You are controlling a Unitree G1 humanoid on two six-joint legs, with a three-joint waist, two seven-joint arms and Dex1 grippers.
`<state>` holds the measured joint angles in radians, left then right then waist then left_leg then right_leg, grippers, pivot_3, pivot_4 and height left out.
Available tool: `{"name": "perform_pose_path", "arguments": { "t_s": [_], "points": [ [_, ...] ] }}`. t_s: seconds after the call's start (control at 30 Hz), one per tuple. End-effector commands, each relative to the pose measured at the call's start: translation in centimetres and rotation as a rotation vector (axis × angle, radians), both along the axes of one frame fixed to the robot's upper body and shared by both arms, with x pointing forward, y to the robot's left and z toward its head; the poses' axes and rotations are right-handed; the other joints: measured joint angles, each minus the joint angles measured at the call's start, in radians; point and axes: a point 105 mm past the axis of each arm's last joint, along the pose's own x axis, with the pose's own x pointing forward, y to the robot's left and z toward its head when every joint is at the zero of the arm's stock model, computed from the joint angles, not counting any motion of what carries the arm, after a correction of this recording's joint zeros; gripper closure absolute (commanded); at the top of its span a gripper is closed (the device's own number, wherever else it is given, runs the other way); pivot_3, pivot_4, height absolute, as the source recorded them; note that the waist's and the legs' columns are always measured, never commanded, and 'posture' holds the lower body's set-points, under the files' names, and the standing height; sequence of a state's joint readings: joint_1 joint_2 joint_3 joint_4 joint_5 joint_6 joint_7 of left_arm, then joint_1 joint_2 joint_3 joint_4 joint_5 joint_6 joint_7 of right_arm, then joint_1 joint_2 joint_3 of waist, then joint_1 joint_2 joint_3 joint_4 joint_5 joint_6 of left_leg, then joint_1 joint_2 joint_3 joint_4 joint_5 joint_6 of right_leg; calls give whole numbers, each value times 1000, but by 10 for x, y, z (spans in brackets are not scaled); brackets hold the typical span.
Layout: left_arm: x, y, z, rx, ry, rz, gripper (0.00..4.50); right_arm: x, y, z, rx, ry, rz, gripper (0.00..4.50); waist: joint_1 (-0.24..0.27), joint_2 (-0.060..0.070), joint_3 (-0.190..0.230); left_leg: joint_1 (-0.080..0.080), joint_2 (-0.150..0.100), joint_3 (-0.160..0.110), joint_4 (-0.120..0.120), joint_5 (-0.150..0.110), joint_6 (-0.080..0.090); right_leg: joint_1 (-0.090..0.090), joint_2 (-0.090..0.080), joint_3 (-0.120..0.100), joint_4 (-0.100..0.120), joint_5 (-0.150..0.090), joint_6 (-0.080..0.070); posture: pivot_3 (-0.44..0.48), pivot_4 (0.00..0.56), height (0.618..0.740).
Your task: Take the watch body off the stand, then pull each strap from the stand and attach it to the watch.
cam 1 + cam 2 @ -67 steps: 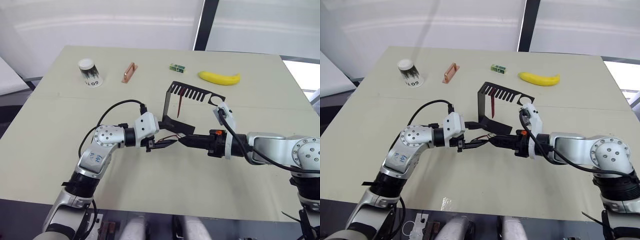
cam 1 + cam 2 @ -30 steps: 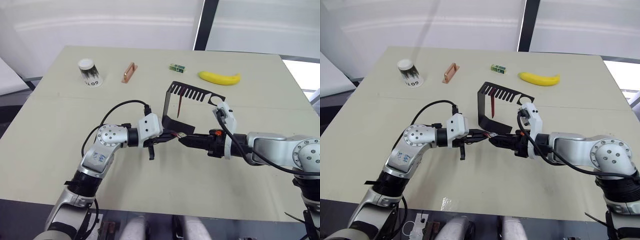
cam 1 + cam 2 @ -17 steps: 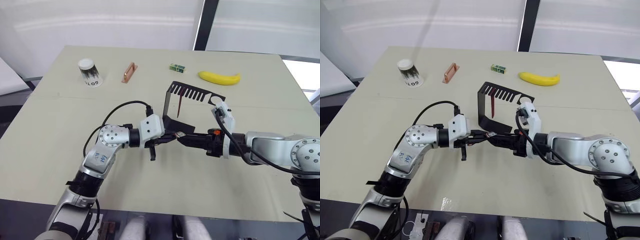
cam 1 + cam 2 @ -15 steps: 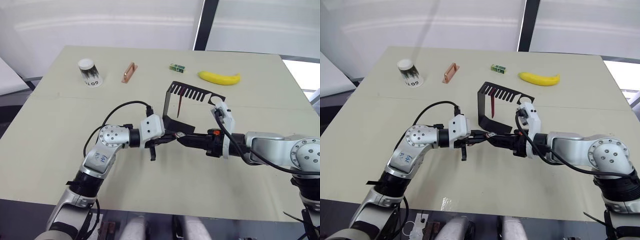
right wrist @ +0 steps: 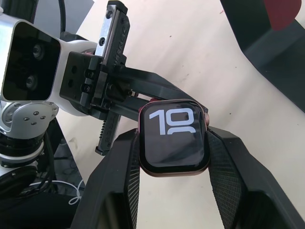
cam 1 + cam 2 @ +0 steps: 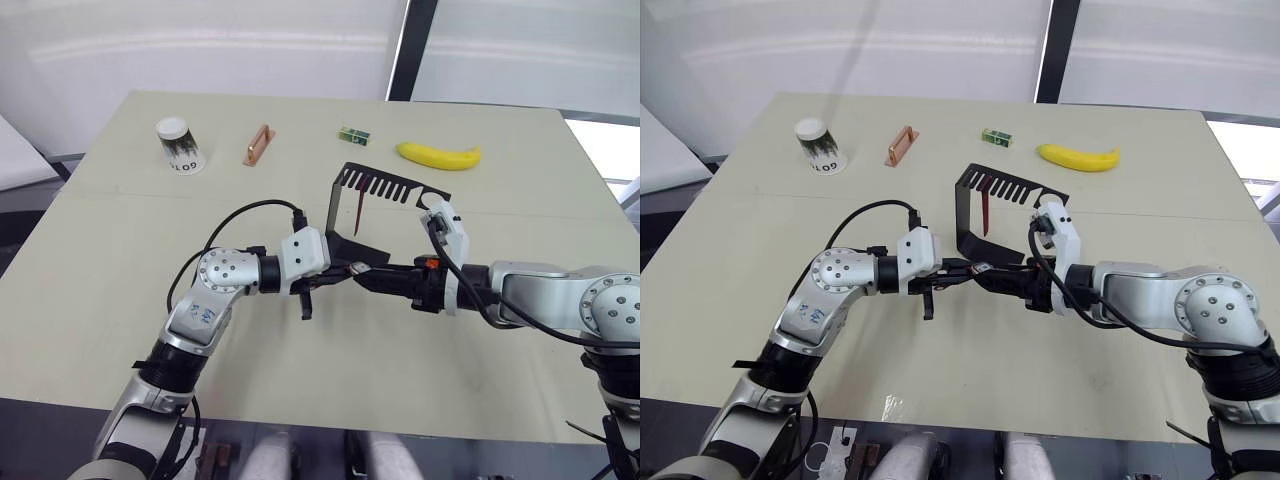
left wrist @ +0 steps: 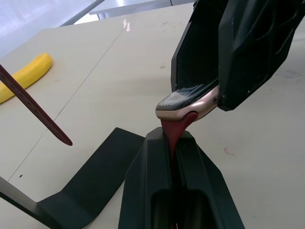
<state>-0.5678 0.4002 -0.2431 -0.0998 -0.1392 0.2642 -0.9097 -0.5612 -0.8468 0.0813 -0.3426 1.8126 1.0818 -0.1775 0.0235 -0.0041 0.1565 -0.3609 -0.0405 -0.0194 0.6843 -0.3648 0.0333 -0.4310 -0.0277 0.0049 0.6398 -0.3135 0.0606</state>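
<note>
My right gripper point(image 5: 174, 141) is shut on the watch body point(image 5: 174, 137), pinching its two sides, with the dark screen and its light digits facing the wrist camera. My left gripper point(image 7: 169, 137) is shut on a dark red strap point(image 7: 174, 131), whose free end touches the edge of the watch body point(image 7: 191, 102). The two grippers meet tip to tip above the table, just in front of the black stand point(image 6: 343, 213). A second dark red strap point(image 6: 357, 212) hangs from the stand's slotted top arm. I cannot tell whether the held strap sits in the case's slot.
Along the back of the table lie a paper cup point(image 6: 180, 145), a copper-coloured bar point(image 6: 259, 144), a small green box point(image 6: 354, 135) and a banana point(image 6: 438, 155). The stand's flat foot point(image 7: 88, 183) lies behind the grippers' tips.
Since two seconds ago my left gripper has closed on the strap. Over the last half second both grippers have stayed nearly still.
</note>
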Motion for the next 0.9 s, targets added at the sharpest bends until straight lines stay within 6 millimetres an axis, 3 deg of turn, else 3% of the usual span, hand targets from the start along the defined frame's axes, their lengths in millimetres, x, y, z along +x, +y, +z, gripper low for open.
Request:
{"name": "perform_pose_path", "arguments": {
  "t_s": [0.03, 0.13, 0.37, 0.47, 0.67, 0.9],
  "points": [
    [-7, 1, 19, -45, -41, -25, 4403, -4, 1, 5, -4, -42, 34, 2989, 0, 0, 0, 0, 0, 0, 0, 0, 0, 0, 0, 0, 0, 0, 0, 0, 150, 740],
    [-13, 10, 20, -31, -16, -46, 3626, -4, 0, 6, -16, -69, 48, 2989, -1, 0, 0, 0, 0, 0, 0, 0, 0, 0, 0, 0, 0, 0, 0, 0, 150, 740],
    [-30, 41, 24, 49, 35, -85, 116, -10, -5, 6, -77, -147, 107, 2989, -1, 0, 0, 0, 0, 0, -1, 0, 0, 0, 0, 0, -3, 0, 0, 0, 150, 740],
    [-32, 48, 26, 38, 69, -85, 47, -12, -5, 6, -108, -204, 134, 2989, 1, 0, 0, 0, 0, 0, 0, 0, 0, 0, 0, 0, -3, 0, 0, 0, 150, 740],
    [-46, 57, 44, -14, 157, -185, 47, -24, -3, 6, -287, -529, 296, 2989, 0, 0, 0, -1, 0, -1, -1, 0, 0, 0, 0, -1, -4, 0, 0, 0, 150, 740],
    [-48, 64, 38, 40, 153, -210, 47, -29, -8, -6, -412, -771, 433, 2989, -1, 0, 0, 0, 0, -1, 0, 0, 0, 0, 0, 0, -4, 0, 0, 0, 150, 740]
  ]
}}
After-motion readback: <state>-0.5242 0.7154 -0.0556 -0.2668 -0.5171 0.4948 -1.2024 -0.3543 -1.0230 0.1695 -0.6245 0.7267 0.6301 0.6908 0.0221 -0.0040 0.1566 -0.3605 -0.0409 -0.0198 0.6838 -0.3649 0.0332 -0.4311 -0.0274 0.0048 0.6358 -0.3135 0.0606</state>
